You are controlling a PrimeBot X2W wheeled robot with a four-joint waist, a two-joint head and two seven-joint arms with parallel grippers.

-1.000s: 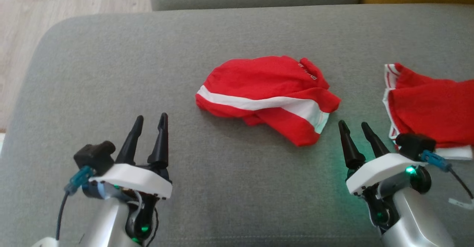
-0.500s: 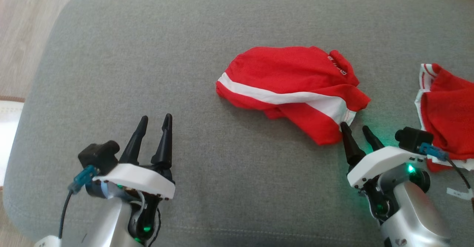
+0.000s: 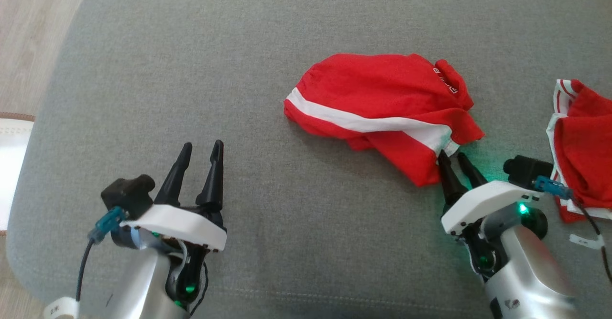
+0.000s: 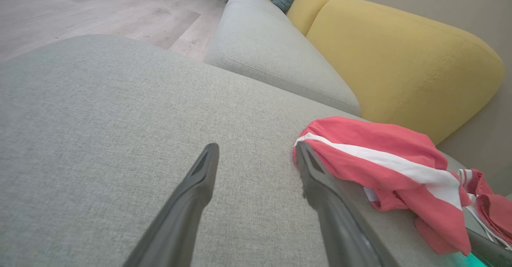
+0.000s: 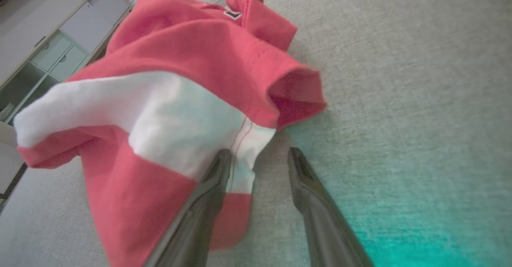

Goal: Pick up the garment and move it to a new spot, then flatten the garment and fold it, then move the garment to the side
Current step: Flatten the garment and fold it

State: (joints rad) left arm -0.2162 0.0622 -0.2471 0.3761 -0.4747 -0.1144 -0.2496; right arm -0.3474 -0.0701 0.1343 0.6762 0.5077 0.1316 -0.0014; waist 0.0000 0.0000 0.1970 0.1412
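The garment (image 3: 382, 113), red with a white stripe, lies crumpled in the middle of the grey cushion (image 3: 191, 60). My right gripper (image 3: 452, 159) is at its near right hem with the jaws still apart. In the right wrist view one finger (image 5: 216, 179) rests over the white part of the garment (image 5: 180, 115), and the other finger lies on bare cushion beside the hem. My left gripper (image 3: 201, 149) stands open over bare cushion, well to the left of the garment and holding nothing. The left wrist view shows the left gripper (image 4: 258, 155) open, with the garment (image 4: 380, 159) off to its right.
A second red and white garment (image 3: 583, 142) lies at the cushion's right edge, beside my right wrist. Wooden floor (image 3: 28, 32) lies beyond the cushion's left edge. A yellow sofa back (image 4: 400, 55) rises behind the cushion. A cabinet (image 5: 60, 39) stands farther off.
The head camera has tilted and turned, shifting the whole picture. My right gripper has moved down to the garment's hem and its fingers have drawn closer together. The left arm has moved a little.
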